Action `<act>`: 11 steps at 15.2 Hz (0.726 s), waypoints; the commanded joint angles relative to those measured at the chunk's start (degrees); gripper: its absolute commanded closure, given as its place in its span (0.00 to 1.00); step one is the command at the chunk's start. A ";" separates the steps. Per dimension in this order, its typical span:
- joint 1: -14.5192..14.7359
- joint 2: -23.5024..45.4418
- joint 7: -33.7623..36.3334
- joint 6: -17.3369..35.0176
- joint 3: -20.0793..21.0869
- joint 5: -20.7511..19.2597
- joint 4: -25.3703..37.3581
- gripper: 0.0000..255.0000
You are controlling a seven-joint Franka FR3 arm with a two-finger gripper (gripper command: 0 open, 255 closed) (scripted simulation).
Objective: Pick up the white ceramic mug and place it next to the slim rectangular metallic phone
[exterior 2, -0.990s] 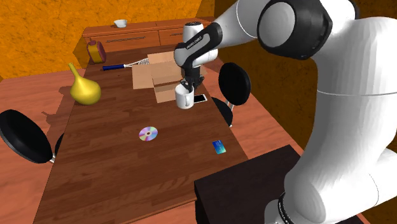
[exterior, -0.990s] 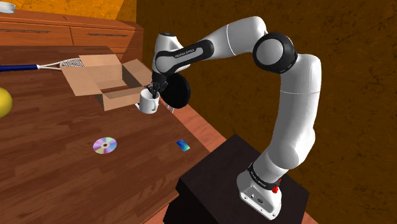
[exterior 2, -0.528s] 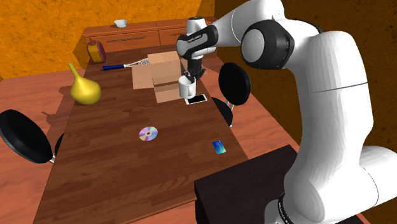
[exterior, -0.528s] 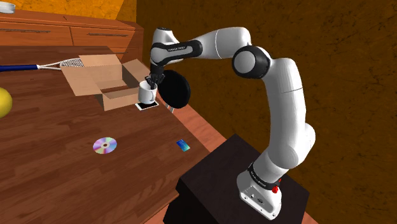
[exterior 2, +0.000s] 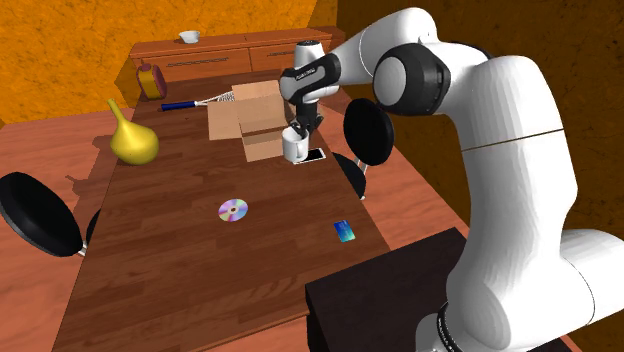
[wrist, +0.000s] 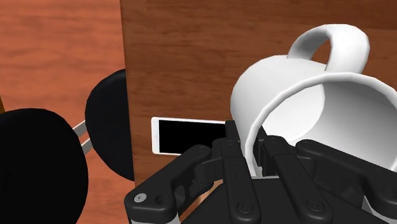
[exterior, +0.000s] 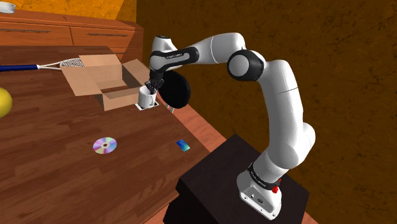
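Observation:
The white mug (exterior: 147, 97) (exterior 2: 295, 147) (wrist: 305, 95) hangs just above the wooden table (exterior: 57, 165), by the open cardboard box (exterior: 105, 79) (exterior 2: 248, 122). My black gripper (exterior: 151, 87) (exterior 2: 298, 132) (wrist: 249, 156) is shut on the mug's rim, one finger inside and one outside. The phone (wrist: 184, 135) (exterior 2: 314, 157) (exterior: 141, 107), white-framed with a black screen, lies flat on the table right under and beside the mug, partly hidden by it. The mug's handle (wrist: 334, 44) points away from the gripper.
A CD (exterior: 105, 145) (exterior 2: 233, 210) and a small blue card (exterior: 182, 145) (exterior 2: 344, 231) lie on the table nearer the stand. A yellow gourd (exterior 2: 133, 142) and a racket (exterior: 60, 64) sit farther off. Black round chairs (exterior 2: 367, 130) (wrist: 108, 121) stand at the table's edge.
The arm shifted the mug slightly beside the box and lowered it until it hangs just over the phone.

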 commanded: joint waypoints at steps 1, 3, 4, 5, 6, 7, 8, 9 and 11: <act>-0.01 0.72 0.01 1.13 -0.12 -0.13 -0.36 1.00; 0.07 1.63 0.07 2.07 -0.25 -0.27 -0.39 1.00; 0.11 2.10 0.10 2.52 -0.31 -0.34 -0.38 1.00; 0.15 2.55 0.13 2.99 -0.38 -0.42 -0.39 1.00; 0.20 3.06 0.16 3.42 -0.45 -0.48 -0.31 1.00; 0.24 3.55 0.18 3.85 -0.52 -0.55 -0.26 1.00; 0.29 4.03 0.21 4.30 -0.58 -0.62 -0.22 1.00; 0.33 4.54 0.24 4.72 -0.65 -0.69 -0.13 1.00; 0.43 5.59 0.28 5.54 -0.80 -0.82 0.10 1.00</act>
